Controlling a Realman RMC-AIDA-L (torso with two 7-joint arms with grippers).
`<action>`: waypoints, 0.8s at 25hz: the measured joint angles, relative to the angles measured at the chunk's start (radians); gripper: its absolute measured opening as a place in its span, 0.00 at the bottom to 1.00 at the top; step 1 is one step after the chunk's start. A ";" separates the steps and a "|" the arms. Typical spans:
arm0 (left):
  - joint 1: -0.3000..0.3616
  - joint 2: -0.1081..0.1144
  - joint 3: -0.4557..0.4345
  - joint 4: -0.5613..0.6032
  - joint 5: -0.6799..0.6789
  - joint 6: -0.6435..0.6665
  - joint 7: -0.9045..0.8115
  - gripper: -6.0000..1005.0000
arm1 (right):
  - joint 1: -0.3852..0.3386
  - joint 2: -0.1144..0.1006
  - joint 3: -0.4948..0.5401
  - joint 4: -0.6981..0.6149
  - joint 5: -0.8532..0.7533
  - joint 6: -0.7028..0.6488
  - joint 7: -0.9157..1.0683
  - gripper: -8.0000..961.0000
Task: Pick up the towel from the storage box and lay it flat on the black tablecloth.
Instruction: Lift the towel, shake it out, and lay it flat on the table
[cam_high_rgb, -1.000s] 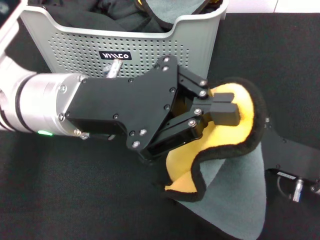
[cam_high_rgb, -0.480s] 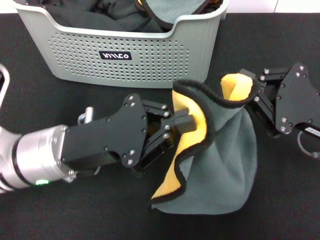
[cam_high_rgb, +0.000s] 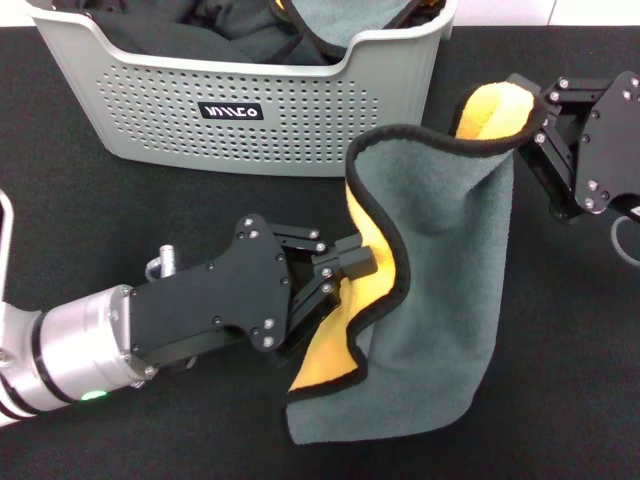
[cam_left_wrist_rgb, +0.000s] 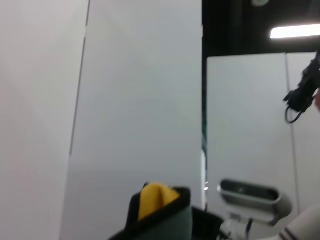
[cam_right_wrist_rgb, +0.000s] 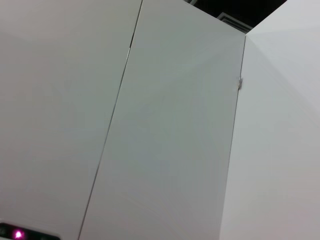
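Note:
The towel (cam_high_rgb: 440, 290), grey with a yellow-orange face and a black hem, hangs stretched between my two grippers above the black tablecloth (cam_high_rgb: 90, 230). My left gripper (cam_high_rgb: 358, 264) is shut on the towel's left edge, in front of the storage box (cam_high_rgb: 300, 120). My right gripper (cam_high_rgb: 528, 118) is shut on the towel's upper right corner, to the right of the box. The towel's lower edge drapes down near the front of the cloth. A yellow and grey towel corner (cam_left_wrist_rgb: 159, 204) shows in the left wrist view. The right wrist view shows walls and part of a dark device with a pink light.
The storage box holds dark folded fabric (cam_high_rgb: 190, 30) and another grey black-hemmed cloth (cam_high_rgb: 350, 18). The tablecloth stretches to both sides and in front of the box.
My right gripper has moved back and to the right with its corner. My left gripper has drawn slightly forward and left. The towel has spread wider and shows more grey.

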 joint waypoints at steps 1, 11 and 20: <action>-0.002 -0.002 0.000 -0.006 -0.001 -0.017 0.010 0.01 | 0.001 -0.001 0.003 0.000 0.001 0.000 -0.001 0.02; -0.073 -0.015 0.007 -0.159 -0.083 -0.174 0.156 0.03 | 0.014 -0.003 0.030 -0.026 -0.004 -0.008 -0.004 0.02; -0.063 -0.015 0.001 -0.222 -0.198 -0.337 0.211 0.07 | 0.014 -0.003 0.040 -0.119 -0.015 0.019 -0.001 0.02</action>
